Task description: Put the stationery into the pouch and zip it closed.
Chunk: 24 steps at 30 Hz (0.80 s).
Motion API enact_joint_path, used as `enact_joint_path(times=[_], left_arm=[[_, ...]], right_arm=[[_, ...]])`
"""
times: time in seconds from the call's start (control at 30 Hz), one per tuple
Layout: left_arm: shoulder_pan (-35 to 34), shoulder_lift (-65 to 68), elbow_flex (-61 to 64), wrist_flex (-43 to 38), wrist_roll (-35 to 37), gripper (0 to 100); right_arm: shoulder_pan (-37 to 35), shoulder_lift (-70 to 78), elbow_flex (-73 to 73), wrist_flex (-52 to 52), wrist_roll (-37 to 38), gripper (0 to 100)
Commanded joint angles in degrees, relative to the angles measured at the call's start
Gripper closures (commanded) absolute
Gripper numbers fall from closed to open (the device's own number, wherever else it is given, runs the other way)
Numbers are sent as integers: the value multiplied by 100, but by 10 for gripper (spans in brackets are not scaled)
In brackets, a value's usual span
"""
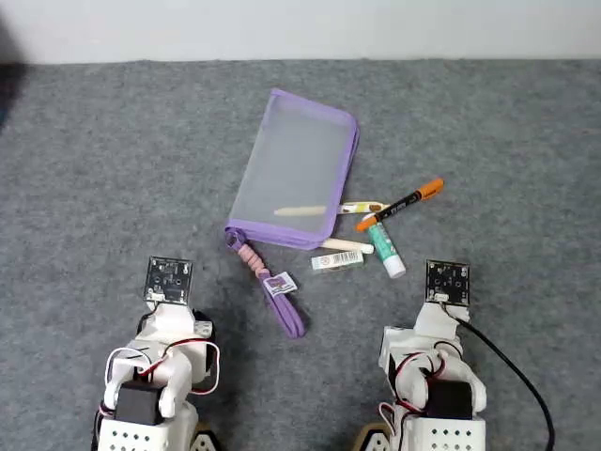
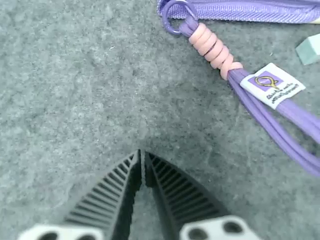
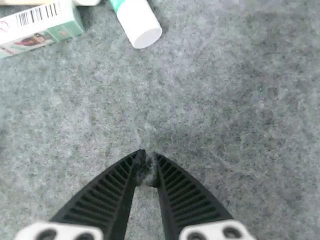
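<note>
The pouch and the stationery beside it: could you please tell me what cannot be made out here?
- Pouch zip, open or shut: too small in the high view; cut off by the edge in the left wrist view.
- Pale stick at the pouch: veiled by mesh, kind unclear.
- Glue stick, small box: cut off by the edge in the right wrist view.

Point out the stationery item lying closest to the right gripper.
The green glue stick with the white cap: its cap end lies nearer the right gripper than the small box or the orange marker.
</note>
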Motion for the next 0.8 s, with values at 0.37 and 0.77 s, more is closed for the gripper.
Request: enact_joint_path(times=[0.37,0.77], left_arm=[[44,-79,-119,-79,26,985],[44,-79,-119,-79,26,985]], right_arm=[[4,-40,105,-84,-35,990],[-110,-40,105,-92,-26,990]])
